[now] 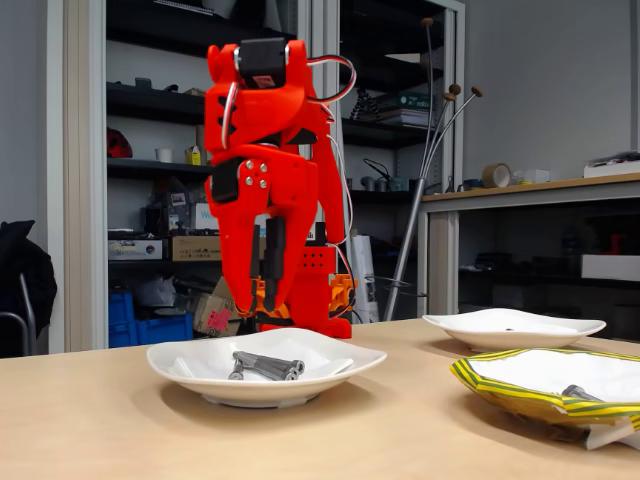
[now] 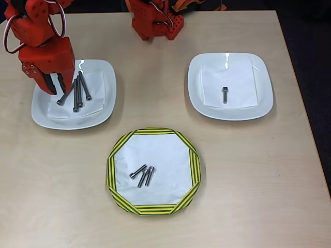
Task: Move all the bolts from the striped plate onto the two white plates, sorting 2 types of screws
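The red gripper (image 2: 56, 82) hangs over the left white plate (image 2: 106, 77), jaws shut and empty as far as the fixed view shows; four long bolts (image 2: 77, 93) lie there on a paper liner; one short bolt (image 2: 225, 94) sits in the right white plate (image 2: 261, 77); three short bolts (image 2: 143, 175) remain close together on the striped plate (image 2: 155, 130). The next step is probably fetching one; lift clear first, descend over an outer bolt, and close across its shank so its neighbours stay put.
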Robot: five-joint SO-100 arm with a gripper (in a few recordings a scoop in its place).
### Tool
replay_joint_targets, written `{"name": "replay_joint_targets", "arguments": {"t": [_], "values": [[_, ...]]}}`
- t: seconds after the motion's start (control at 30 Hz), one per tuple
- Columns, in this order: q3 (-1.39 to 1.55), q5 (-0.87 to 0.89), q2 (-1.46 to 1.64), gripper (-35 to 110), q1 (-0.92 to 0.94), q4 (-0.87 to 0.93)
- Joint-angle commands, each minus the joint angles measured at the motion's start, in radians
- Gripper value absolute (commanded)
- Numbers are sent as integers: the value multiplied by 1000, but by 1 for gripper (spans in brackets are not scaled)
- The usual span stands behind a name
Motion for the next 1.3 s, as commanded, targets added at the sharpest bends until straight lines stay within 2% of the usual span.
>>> {"name": "replay_joint_targets", "arguments": {"t": [0.0,0.4,0.73,1.03,1.07,1.13,1.27], "values": [[-67,5,3,5,-18,9],[-419,51,-144,5,-167,94],[-462,152,-198,5,-293,95],[-884,244,-514,4,-402,127],[-885,264,-528,4,-416,123],[-650,322,-410,5,-445,29],[-551,512,-360,2,-499,28]]}}
